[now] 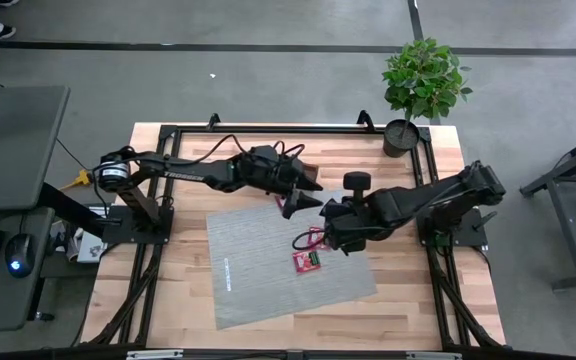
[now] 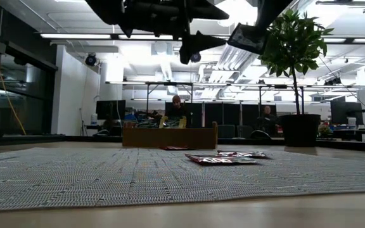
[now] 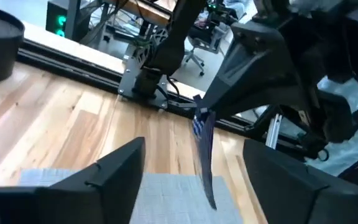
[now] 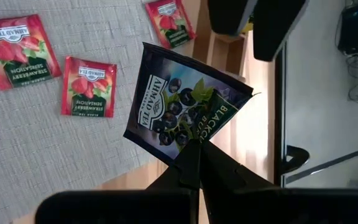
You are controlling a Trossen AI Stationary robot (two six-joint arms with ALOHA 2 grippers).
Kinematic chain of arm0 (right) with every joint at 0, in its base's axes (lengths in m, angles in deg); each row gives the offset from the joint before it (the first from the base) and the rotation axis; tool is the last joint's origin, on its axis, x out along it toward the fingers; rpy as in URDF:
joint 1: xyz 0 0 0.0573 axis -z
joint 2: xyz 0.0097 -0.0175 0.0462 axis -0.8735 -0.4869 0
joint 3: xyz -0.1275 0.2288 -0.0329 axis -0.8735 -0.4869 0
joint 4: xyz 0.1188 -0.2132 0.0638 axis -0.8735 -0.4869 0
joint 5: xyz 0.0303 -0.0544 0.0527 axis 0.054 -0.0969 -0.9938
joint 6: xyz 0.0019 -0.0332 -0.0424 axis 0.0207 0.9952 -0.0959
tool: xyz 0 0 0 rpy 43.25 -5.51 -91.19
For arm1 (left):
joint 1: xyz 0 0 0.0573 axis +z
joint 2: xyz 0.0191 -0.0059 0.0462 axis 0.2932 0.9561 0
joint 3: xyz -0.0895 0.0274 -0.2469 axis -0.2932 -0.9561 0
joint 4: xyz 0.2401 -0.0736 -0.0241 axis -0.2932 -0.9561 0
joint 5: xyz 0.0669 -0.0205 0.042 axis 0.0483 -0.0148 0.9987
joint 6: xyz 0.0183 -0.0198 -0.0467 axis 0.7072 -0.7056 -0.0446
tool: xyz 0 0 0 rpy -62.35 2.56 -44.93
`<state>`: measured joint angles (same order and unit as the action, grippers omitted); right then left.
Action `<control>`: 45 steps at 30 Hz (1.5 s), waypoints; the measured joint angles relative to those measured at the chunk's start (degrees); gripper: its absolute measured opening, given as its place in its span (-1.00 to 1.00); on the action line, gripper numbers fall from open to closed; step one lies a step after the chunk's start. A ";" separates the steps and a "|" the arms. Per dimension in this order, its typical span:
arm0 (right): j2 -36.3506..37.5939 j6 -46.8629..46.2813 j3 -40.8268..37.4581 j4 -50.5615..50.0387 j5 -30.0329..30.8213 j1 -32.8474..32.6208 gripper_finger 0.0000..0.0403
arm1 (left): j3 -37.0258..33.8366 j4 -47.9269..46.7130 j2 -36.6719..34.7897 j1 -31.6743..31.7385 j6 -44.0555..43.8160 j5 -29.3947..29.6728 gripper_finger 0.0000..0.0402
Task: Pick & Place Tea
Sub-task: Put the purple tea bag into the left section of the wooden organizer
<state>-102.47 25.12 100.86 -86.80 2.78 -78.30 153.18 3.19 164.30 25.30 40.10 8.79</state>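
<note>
My right gripper (image 4: 197, 163) is shut on a black blackcurrant tea sachet (image 4: 185, 102), raised above the far part of the grey mat (image 1: 268, 275). From the left wrist view the sachet (image 3: 204, 162) shows edge-on. My left gripper (image 3: 194, 186) is open and faces it; its fingers (image 4: 229, 15) stand just past the sachet's free corner, apart from it. Three red strawberry sachets (image 4: 89, 84) lie flat on the mat. The wooden tray (image 2: 170, 136) stands at the mat's far side, mostly hidden under the left arm in the high view. My right gripper pinches the black sachet between its two fingers at one corner (image 4: 194, 148). It reaches in from the table's right. The sachet is lifted clear of the table and sticks out beyond the fingertips toward the left gripper.
A potted plant (image 1: 423, 80) stands at the table's far right corner. A black frame (image 1: 168, 135) runs around the table's edges. The two grippers are close together over the mat's far edge. The mat's near edge is bare.
</note>
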 joint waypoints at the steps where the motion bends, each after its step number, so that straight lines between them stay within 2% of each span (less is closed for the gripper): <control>1: -0.02 0.02 0.00 0.04 -0.35 0.14 -1.00 | 0.02 0.30 0.30 0.00 -0.44 0.08 0.37; 13: -0.02 3.37 -0.20 6.34 -1.45 1.88 -1.00 | 0.04 -0.09 0.46 -0.01 -3.42 0.07 0.42; 20: -0.02 4.80 -0.20 10.46 -1.88 3.66 -1.00 | 0.04 -0.45 0.46 -0.02 -3.44 -1.97 0.42; 30: -0.46 4.94 -0.22 11.87 -3.23 3.99 -1.00 | 0.04 -0.39 0.46 -0.02 -3.44 -0.04 0.39; 35: -0.83 4.94 -0.24 11.79 -3.35 3.97 -1.00 | 0.04 -0.41 0.46 -0.02 -3.38 0.29 0.17; 45: -0.96 4.94 -0.24 11.26 -3.26 3.97 -1.00 | 0.04 -2.25 0.46 -0.02 -1.63 -1.14 -0.56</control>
<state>-103.43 30.06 100.62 -75.55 -0.48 -74.34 153.23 0.94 164.77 25.28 38.48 7.65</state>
